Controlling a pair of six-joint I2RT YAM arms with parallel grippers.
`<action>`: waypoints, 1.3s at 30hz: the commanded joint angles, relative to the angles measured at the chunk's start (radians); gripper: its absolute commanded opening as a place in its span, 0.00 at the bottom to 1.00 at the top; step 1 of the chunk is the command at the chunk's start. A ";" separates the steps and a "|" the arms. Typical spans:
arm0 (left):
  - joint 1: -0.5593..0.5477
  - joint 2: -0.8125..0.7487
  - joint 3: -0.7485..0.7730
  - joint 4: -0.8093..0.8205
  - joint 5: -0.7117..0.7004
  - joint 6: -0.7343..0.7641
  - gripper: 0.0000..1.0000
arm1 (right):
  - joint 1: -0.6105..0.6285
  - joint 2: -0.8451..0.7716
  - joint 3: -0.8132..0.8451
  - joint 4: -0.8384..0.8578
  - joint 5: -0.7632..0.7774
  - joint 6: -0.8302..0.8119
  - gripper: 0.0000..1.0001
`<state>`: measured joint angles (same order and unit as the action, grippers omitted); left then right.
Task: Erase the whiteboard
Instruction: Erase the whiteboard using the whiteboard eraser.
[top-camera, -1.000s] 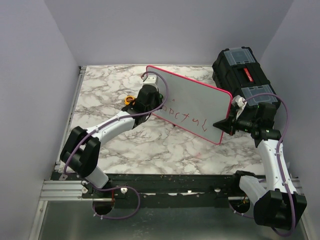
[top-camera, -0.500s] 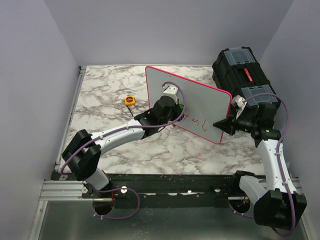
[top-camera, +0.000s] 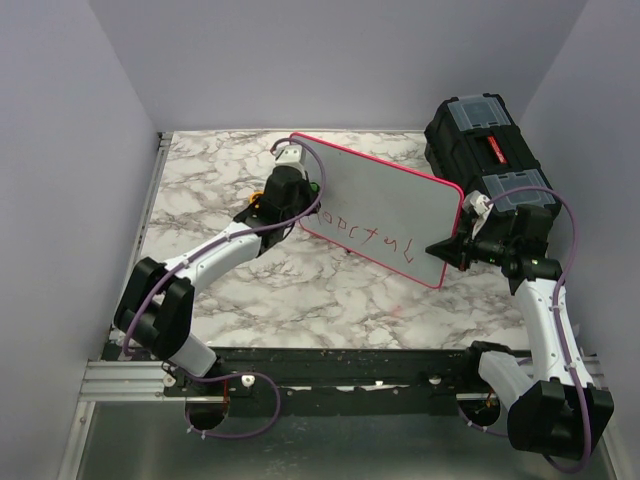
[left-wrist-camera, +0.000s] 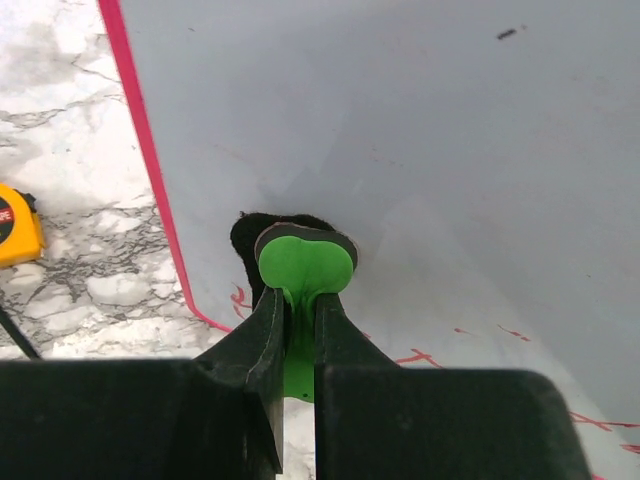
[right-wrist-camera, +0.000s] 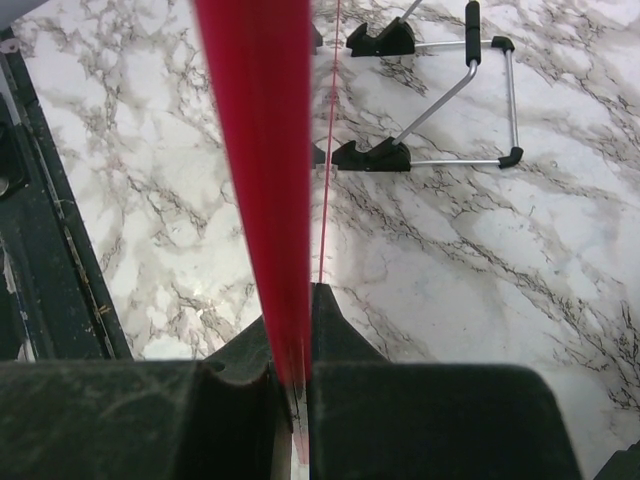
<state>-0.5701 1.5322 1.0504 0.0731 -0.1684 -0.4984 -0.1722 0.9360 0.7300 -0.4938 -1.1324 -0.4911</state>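
The whiteboard (top-camera: 390, 205) stands tilted at the table's middle right, its pink-red rim around red marker lettering (top-camera: 375, 238) along the lower part. My left gripper (top-camera: 308, 198) is at the board's left edge, shut on a green eraser handle (left-wrist-camera: 305, 265). The eraser's black pad (left-wrist-camera: 245, 232) presses on the white surface (left-wrist-camera: 400, 120) near the rim. My right gripper (top-camera: 445, 250) is shut on the board's right edge. In the right wrist view the red rim (right-wrist-camera: 255, 150) runs between its jaws (right-wrist-camera: 293, 335).
A black toolbox (top-camera: 485, 150) stands at the back right, close behind the right arm. A yellow tape measure (left-wrist-camera: 15, 225) lies on the marble left of the board. The board's black feet and wire stand (right-wrist-camera: 390, 155) rest on the table behind it.
The left gripper moved a short way right along the board with the eraser, then came back to the left edge. The red lettering looks the same. The right arm has not moved.
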 joint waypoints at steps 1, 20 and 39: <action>-0.058 -0.029 0.012 0.058 0.048 0.001 0.00 | 0.025 -0.008 0.024 -0.022 -0.148 -0.017 0.00; -0.207 0.010 0.002 0.055 -0.029 -0.010 0.00 | 0.025 -0.017 0.025 -0.026 -0.152 -0.018 0.00; -0.117 -0.044 -0.024 0.073 0.067 -0.004 0.00 | 0.025 -0.010 0.023 -0.024 -0.150 -0.018 0.00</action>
<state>-0.5732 1.5215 0.9932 0.0963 -0.1295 -0.4953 -0.1711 0.9356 0.7300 -0.4980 -1.1378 -0.4919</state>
